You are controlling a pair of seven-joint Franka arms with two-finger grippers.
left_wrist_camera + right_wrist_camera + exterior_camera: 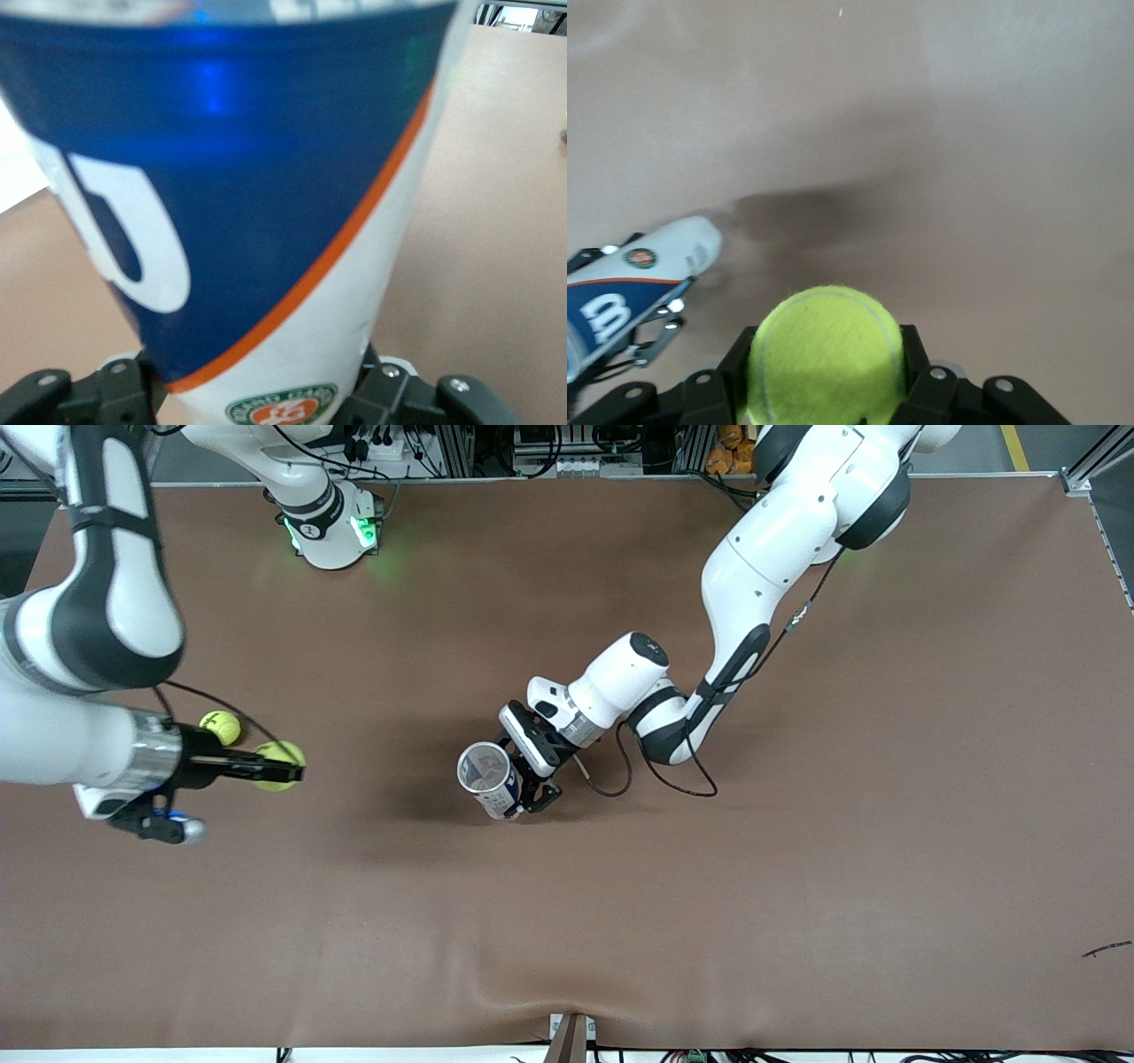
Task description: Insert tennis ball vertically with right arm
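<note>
Since ball must drop in vertically, left gripper (pixel 532 784) jaws clamp can (pixel 487 778) mid-tabletop (pixel 797 868), mouth up. Right gripper (pixel 288 771) jaws pinch tennis ball (pixel 280 765) over right arm's end, well apart from can. Spare ball (pixel 221 726) lies beside.

The can (pixel 489 778) is up over mid-table in the left gripper (pixel 532 790). Toward the right arm's end, one ball (pixel 282 765) sits in the right gripper (pixel 285 771); another ball (pixel 221 726) lies on the table (pixel 797 868) beside it.
</note>
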